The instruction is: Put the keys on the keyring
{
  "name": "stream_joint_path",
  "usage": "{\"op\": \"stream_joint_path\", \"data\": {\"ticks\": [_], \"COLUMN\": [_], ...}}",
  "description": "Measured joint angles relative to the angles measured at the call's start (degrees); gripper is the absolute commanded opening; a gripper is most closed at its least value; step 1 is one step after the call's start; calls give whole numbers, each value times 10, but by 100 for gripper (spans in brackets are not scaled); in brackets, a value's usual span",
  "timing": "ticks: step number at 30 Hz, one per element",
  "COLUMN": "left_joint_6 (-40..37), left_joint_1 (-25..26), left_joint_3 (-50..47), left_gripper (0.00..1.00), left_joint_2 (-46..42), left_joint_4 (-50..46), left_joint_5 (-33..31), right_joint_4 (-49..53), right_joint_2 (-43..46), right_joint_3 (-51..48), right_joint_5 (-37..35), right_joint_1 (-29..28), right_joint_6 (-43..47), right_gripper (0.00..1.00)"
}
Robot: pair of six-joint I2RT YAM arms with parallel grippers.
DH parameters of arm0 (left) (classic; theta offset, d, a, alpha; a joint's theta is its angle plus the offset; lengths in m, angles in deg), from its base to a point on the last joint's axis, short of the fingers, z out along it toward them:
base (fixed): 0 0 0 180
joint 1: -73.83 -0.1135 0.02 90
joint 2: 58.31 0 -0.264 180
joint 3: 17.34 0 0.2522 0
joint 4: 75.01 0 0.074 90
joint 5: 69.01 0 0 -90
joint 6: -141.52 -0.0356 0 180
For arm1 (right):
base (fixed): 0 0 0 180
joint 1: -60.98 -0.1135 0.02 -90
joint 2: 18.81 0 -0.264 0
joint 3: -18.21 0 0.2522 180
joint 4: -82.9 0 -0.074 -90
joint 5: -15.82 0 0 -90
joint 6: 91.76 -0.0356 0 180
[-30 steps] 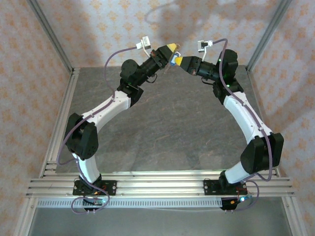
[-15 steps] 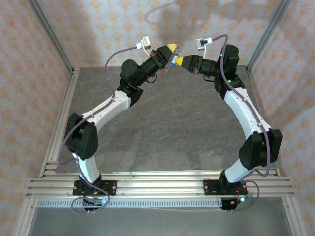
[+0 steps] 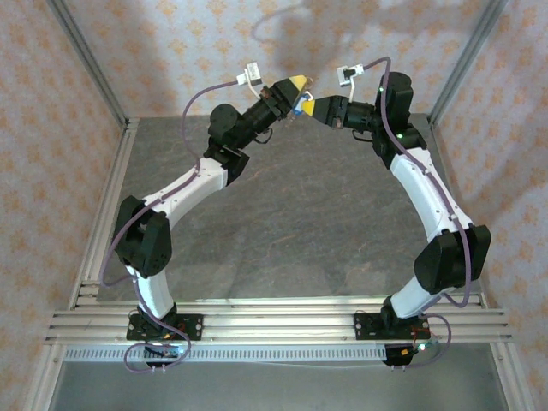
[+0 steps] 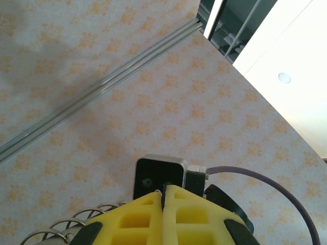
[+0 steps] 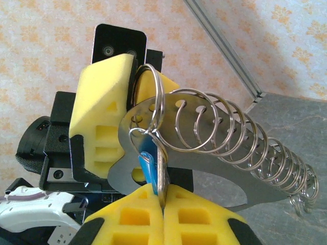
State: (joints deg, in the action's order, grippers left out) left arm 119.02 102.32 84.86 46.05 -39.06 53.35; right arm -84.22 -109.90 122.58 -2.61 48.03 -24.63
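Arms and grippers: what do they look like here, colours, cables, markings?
The left arm and right arm have white shells between black joints, each trailed by a mauve cable. The left gripper and right gripper have yellow pads with rectangular cut-outs. A green light shows on the right arm.

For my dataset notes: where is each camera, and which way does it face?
Top external: above and behind, looking down on the table; left arm, right arm show.
Left wrist: faces the patterned wall; left gripper shows.
Right wrist: faces the ringed plate; right gripper pinches the key.
Both wrist views share the plate's wire rings.
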Motion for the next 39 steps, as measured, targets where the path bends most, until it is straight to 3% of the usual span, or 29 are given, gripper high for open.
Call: {"op": "stream_joint_path", "data": {"ticks": [6, 11, 17, 32, 39], "left_joint_6": [0, 0, 2, 2, 6], "left_joint_1": [4, 19, 34, 36, 36], "left_joint_3": [0, 0, 8, 12, 12], "left_gripper": [0, 0, 0, 0, 0], "left_joint_2": [11, 16, 19, 19, 20], "left_joint_4": [-3, -4, 6, 13, 23], "left_joint_5": [4, 9, 19, 19, 19], "right_joint_4": [-25, -67, -86, -67, -139], "right_joint_2": [22, 72, 125, 277, 276], "right_joint_3": [-47, -116, -176, -239, -272], "right_joint_5": [-30, -79, -128, -226, -334], "right_joint_1": [6, 11, 11, 15, 15], "right_joint_6": [-22, -66, -108, -108, -198], "right_gripper": [1, 23, 37, 39, 36]}}
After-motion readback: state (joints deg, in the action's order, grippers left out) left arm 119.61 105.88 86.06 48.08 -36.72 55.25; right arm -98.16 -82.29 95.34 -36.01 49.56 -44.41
